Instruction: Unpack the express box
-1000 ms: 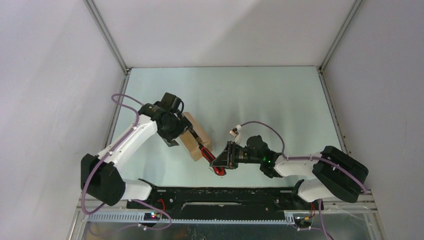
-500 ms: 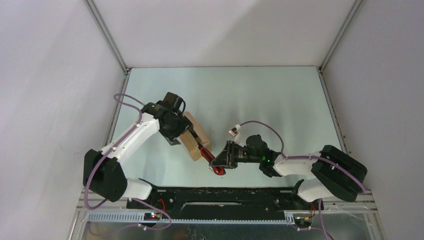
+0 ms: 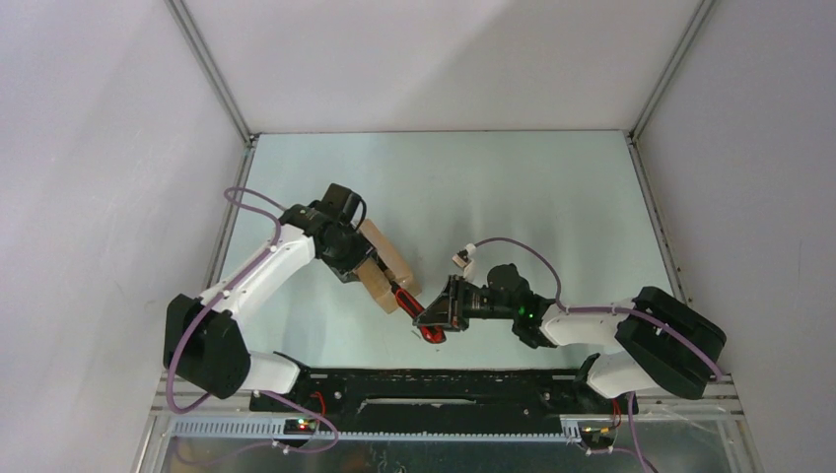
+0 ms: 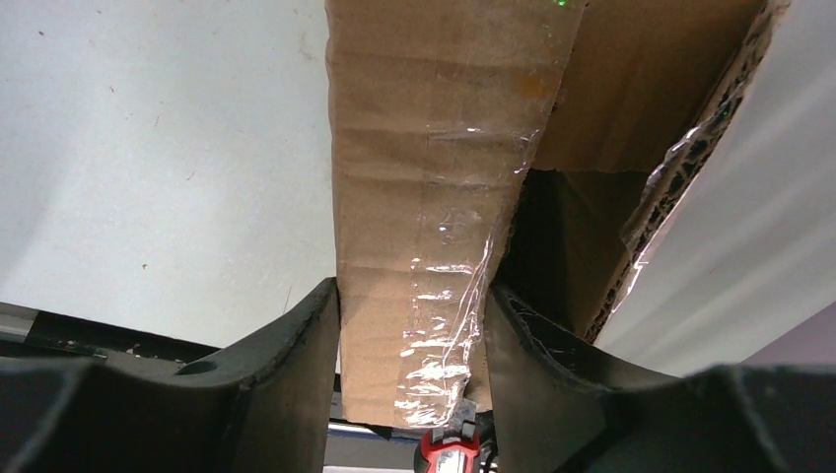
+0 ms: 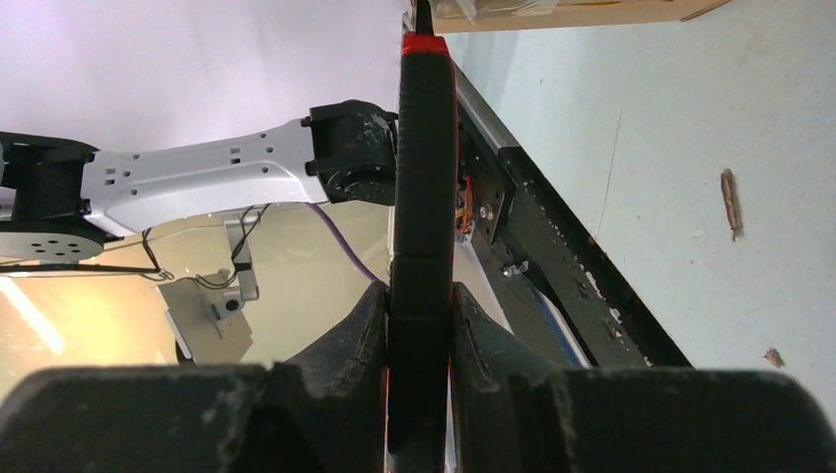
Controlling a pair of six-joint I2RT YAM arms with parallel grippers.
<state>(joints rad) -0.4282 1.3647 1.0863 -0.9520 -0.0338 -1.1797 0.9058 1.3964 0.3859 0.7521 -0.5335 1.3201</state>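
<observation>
The express box (image 3: 385, 266) is a small brown cardboard carton, held tilted above the table left of centre. My left gripper (image 3: 363, 266) is shut on it; in the left wrist view the two fingers clamp a taped cardboard panel (image 4: 434, 197) and a flap stands open to the right. My right gripper (image 3: 442, 307) is shut on the red-handled knife (image 3: 414, 307). In the right wrist view the black and red handle (image 5: 422, 177) sits between the fingers, and its tip meets the box (image 5: 552, 12) at the top. The knife's red tip (image 4: 449, 455) shows under the box.
The black base rail (image 3: 434, 386) runs along the near edge. White enclosure walls stand on the left, right and back. Small brown scraps (image 5: 730, 202) lie on the pale table surface (image 3: 532, 197).
My left gripper has closed on the box. My right gripper with the knife has barely moved, staying at the box's near end.
</observation>
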